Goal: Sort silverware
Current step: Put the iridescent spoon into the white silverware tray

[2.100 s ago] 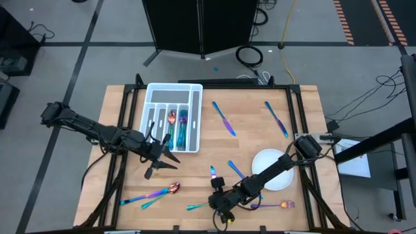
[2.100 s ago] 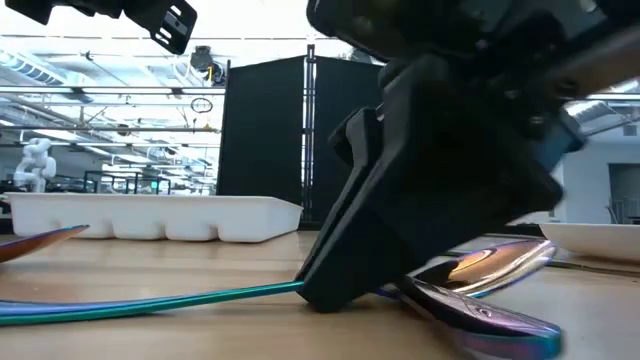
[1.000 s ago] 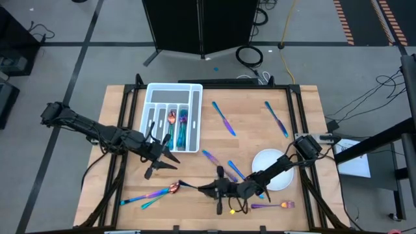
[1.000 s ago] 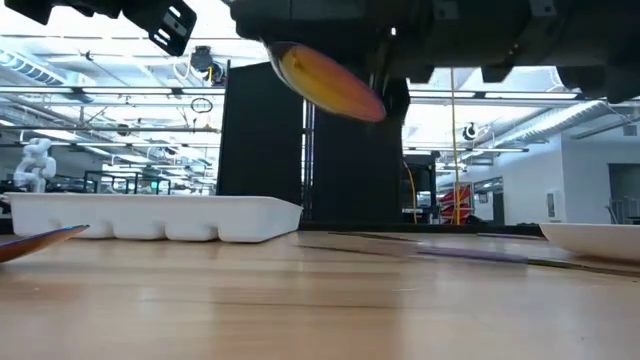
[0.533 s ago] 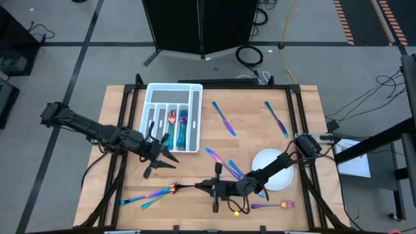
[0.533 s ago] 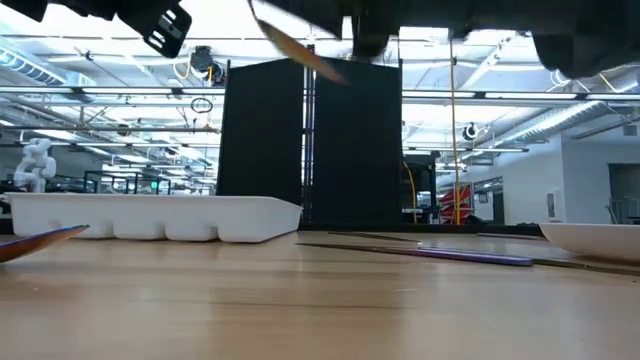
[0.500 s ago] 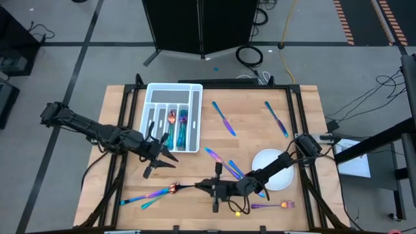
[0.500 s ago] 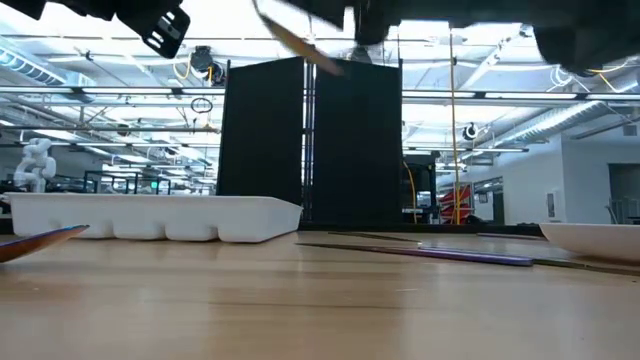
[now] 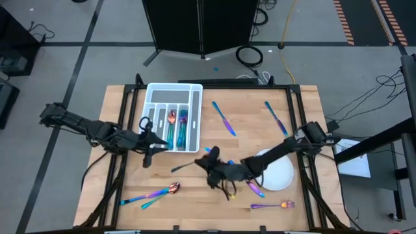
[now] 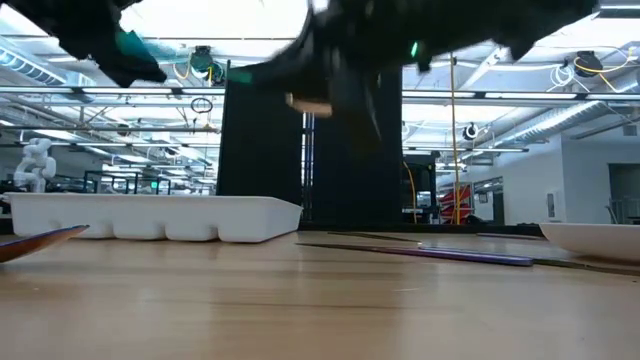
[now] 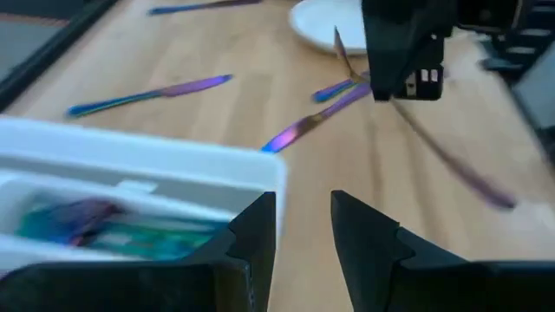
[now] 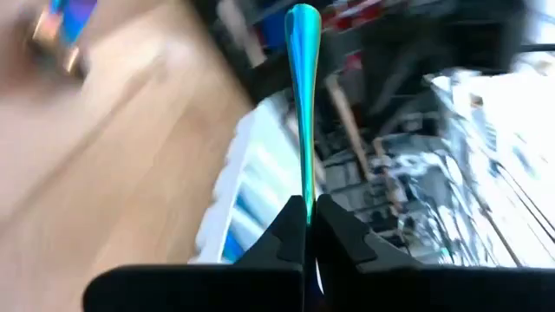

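The white divided tray [image 9: 173, 117] lies at about 11 o'clock on the wooden surface [image 9: 195, 195]. Its long compartments hold a copper-bowled spoon [image 9: 171, 118] and teal and purple pieces [image 9: 182, 128]; the outer compartments cannot be read. The round white plate [image 9: 281, 174] sits at 4 o'clock; whether it holds anything cannot be told.

Loose silverware on the surface: two knives [image 9: 223, 118] at 1 o'clock, a spoon [image 9: 156, 193] with a teal piece at 7 o'clock, a fork [image 9: 272, 206] at 5 o'clock, and a purple piece [image 9: 255, 189] just beside the plate.

The right gripper [image 9: 209, 162] hangs over the middle of the surface, its fingers clamped on a slim teal-handled utensil [image 12: 303, 95] that projects toward 8 o'clock, clear of the wood. The left gripper [image 9: 151, 142] hovers at the tray's 6 o'clock end, its fingers [image 11: 251, 234] a narrow gap apart and holding nothing.

Beyond the surface stand a black panel [image 10: 300, 140], grey floor with orange-striped markings [image 9: 370, 19], coiled cables [image 9: 250, 55] and an open workshop hall. No legible writing.
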{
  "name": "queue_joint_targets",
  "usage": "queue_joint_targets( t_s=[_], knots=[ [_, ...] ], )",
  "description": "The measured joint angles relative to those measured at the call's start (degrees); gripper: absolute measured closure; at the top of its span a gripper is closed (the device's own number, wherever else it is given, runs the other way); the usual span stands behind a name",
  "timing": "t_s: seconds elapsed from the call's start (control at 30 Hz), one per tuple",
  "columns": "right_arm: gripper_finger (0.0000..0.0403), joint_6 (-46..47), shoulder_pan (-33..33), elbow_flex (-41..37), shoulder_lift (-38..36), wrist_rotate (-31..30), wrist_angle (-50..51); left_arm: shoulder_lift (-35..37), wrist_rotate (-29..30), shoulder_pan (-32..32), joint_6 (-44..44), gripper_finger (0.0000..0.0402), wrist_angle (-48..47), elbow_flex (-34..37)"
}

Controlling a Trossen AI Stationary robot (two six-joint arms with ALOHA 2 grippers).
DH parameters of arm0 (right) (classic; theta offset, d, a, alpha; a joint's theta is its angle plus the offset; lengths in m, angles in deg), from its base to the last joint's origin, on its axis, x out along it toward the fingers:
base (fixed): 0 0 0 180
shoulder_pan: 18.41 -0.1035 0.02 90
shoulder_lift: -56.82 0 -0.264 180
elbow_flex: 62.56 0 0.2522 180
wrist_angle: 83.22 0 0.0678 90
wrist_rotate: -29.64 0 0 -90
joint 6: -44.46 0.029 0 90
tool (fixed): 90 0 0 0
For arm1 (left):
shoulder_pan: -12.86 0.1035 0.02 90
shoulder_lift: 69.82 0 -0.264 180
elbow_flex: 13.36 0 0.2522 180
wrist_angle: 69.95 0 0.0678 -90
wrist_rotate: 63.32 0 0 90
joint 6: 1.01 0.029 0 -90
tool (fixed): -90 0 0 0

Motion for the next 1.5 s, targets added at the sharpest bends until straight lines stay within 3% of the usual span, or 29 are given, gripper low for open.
queue_joint_targets(
  t_s=[0.13, 0.37, 0.7, 0.97, 1.2, 1.5],
  knots=[
    [0.0403, -4.17, 4.85, 0.00, -0.40, 7.24, 4.20, 1.57, 4.15, 0.02, -2.00, 0.0288, -3.42, 0.00],
    [0.0403, -11.77, 15.81, 1.91, -0.40, 24.41, 6.70, 1.63, 4.75, 0.02, -2.06, 0.0288, -3.86, 0.00],
    [0.0403, -27.07, 29.44, 17.06, 1.47, 42.20, 30.10, 1.58, 8.98, 0.01, 1.59, 0.0288, -3.73, 0.00],
    [0.0403, -35.52, 34.72, 27.91, 8.37, 56.93, 32.67, 1.45, 14.24, 0.02, 3.83, 0.0288, -3.64, -0.04],
    [0.0403, -49.01, 35.69, 39.59, 17.79, 58.23, 40.21, 0.16, 14.20, 0.02, -2.26, 0.0288, -4.21, 0.85],
    [0.0403, -58.86, 35.33, 57.18, 27.91, 58.63, 58.92, -0.85, 14.48, 0.02, -6.49, 0.0288, -3.28, 1.36]
  ],
)
